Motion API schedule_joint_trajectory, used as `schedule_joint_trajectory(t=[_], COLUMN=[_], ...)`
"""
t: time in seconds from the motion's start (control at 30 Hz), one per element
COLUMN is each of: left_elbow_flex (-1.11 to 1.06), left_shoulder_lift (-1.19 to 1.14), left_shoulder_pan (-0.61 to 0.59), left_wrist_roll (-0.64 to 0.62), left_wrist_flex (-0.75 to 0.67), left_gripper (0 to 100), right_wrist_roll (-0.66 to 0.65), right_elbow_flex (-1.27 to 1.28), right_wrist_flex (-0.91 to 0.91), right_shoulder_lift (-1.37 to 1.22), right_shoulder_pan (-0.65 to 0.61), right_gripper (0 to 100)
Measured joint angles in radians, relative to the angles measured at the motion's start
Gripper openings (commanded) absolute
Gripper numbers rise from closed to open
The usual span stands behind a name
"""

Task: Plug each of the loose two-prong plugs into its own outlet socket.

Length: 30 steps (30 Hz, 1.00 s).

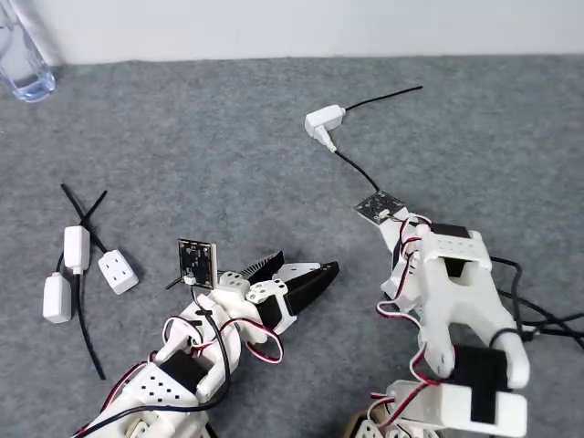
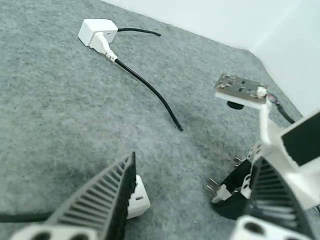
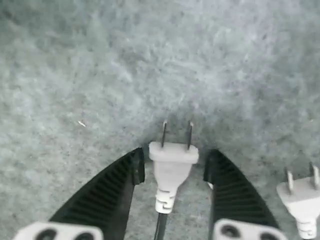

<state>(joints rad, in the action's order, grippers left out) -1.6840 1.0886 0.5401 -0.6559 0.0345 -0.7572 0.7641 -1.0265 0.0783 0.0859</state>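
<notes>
A white two-prong plug (image 3: 170, 161) lies on the grey carpet with its prongs pointing away from my right wrist camera. My right gripper (image 3: 175, 153) is open and low over it, one black finger on each side of the plug body. A second loose plug (image 3: 300, 196) lies just beside it. From the left wrist view a plug (image 2: 220, 192) shows at the foot of the right arm. My left gripper (image 1: 310, 263) hangs open with nothing held, just left of the right arm. Farther back, a white outlet socket (image 1: 324, 119) holds a plugged-in plug (image 2: 103, 45).
At the table's left lie two white oblong connector pieces (image 1: 77, 246) (image 1: 57, 297), a small socket (image 1: 117, 271) and thin black cables (image 1: 87, 333). A clear glass (image 1: 23, 68) stands at the far left corner. A black cable (image 1: 351, 167) runs from the back outlet toward the right arm.
</notes>
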Motion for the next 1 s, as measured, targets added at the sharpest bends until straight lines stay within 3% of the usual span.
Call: schedule_joint_trajectory(t=[0.4,0.6,0.77,0.93,1.0], left_elbow_flex=[0.000,0.000,0.000,0.000,0.000], left_shoulder_lift=[0.000,0.000,0.000,0.000,0.000], left_shoulder_pan=[0.000,0.000,0.000,0.000,0.000], left_wrist_roll=[0.000,0.002,0.002,0.002,0.002], left_wrist_flex=[0.000,0.000,0.000,0.000,0.000], left_gripper=[34,34,34,34,34], right_wrist_roll=[-0.002,-0.023,-0.126,-0.420,-0.479], right_elbow_flex=[-0.092,-0.106,-0.130,-0.137,-0.138], right_wrist_flex=[0.003,0.008,-0.041,-0.084,-0.092], right_shoulder_lift=[-0.091,-0.104,-0.095,-0.029,-0.005], right_shoulder_pan=[0.006,0.008,-0.002,-0.100,-0.153], right_gripper=[1.7,0.8,0.8,0.8,0.8])
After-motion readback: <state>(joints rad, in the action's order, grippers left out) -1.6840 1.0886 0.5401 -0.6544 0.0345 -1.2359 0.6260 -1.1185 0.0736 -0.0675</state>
